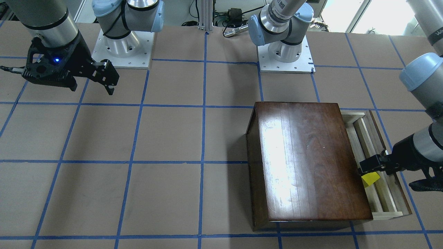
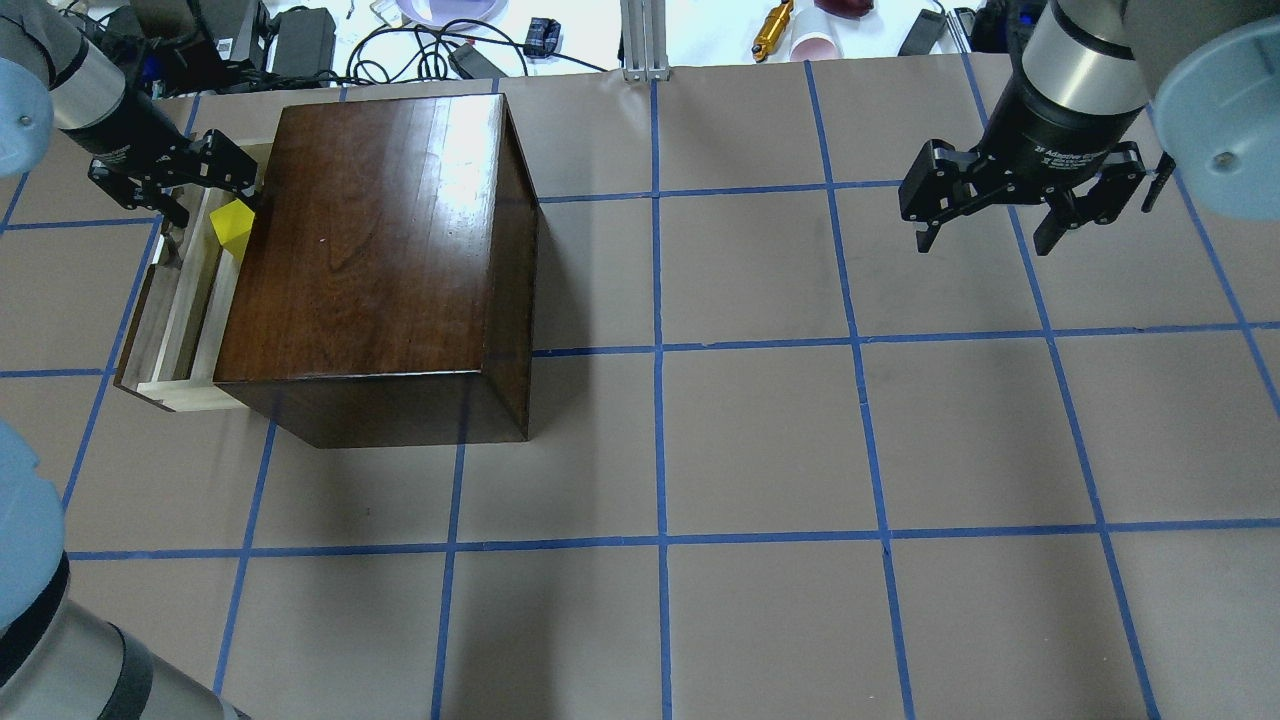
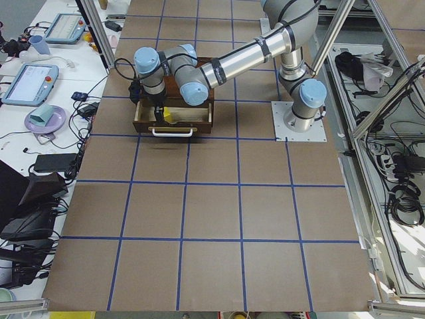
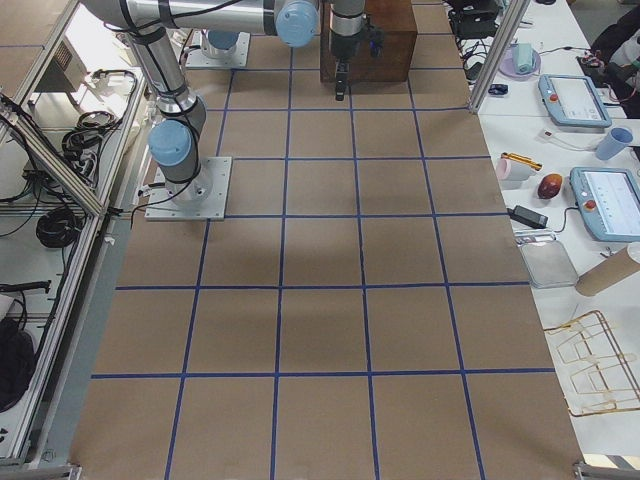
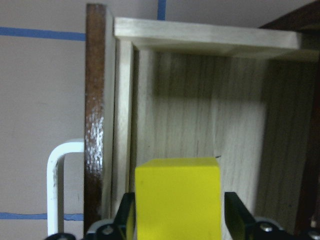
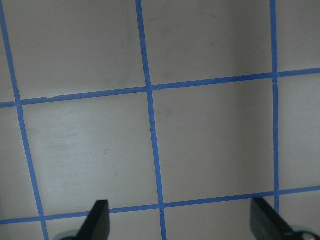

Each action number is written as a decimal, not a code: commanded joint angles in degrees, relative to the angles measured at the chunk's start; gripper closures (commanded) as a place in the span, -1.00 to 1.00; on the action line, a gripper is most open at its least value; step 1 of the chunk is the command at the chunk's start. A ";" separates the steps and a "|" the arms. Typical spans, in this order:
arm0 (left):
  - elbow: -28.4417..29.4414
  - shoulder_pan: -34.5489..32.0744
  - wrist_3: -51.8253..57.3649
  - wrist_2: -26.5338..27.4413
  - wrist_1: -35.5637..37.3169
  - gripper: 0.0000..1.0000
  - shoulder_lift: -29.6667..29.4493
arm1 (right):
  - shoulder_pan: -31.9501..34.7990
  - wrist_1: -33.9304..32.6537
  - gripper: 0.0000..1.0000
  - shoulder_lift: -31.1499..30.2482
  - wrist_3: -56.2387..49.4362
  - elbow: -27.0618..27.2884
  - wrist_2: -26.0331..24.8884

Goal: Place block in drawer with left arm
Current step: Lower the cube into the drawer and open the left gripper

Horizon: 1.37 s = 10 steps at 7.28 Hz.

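The small yellow block (image 1: 369, 179) sits between the fingers of my left gripper (image 1: 367, 170), which is open. It lies in the open pale-wood drawer (image 1: 377, 193) pulled out of the dark-brown wooden box (image 1: 308, 159). In the overhead view the left gripper (image 2: 215, 200) is at the block (image 2: 232, 222) at the far end of the drawer (image 2: 175, 310), next to the box (image 2: 370, 240). The left wrist view shows the block (image 5: 177, 200) on the drawer floor (image 5: 200, 125). My right gripper (image 2: 983, 240) is open and empty, far off over bare table.
The drawer's dark front panel (image 5: 95, 125) and metal pull (image 5: 55, 185) lie just left of the block in the wrist view. Cables and small items lie beyond the table's far edge (image 2: 420, 40). The right wrist view shows only taped table (image 6: 150, 125).
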 commanded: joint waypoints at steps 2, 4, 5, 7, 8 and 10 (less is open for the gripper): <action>2.02 0.03 -0.07 1.45 -4.27 -1.00 2.74 | 0.00 0.00 -1.00 0.00 0.00 0.00 0.00; 5.61 -0.06 -0.76 2.61 -10.23 -1.00 4.85 | 0.00 0.00 -1.00 0.00 0.00 0.00 0.00; 6.68 -0.41 -2.34 2.78 -12.52 -1.00 5.82 | 0.00 0.00 -1.00 0.00 0.00 0.09 0.00; 6.43 -3.90 -7.08 3.75 -13.51 -1.00 7.93 | 0.00 0.00 -1.00 0.00 0.00 0.00 0.00; 6.25 -7.06 -9.10 4.62 -13.86 -1.00 8.54 | 0.00 0.00 -1.00 0.00 0.00 0.09 0.00; 6.25 -10.42 -10.61 4.55 -13.25 -1.00 8.12 | 0.00 0.00 -1.00 0.00 0.00 0.00 0.00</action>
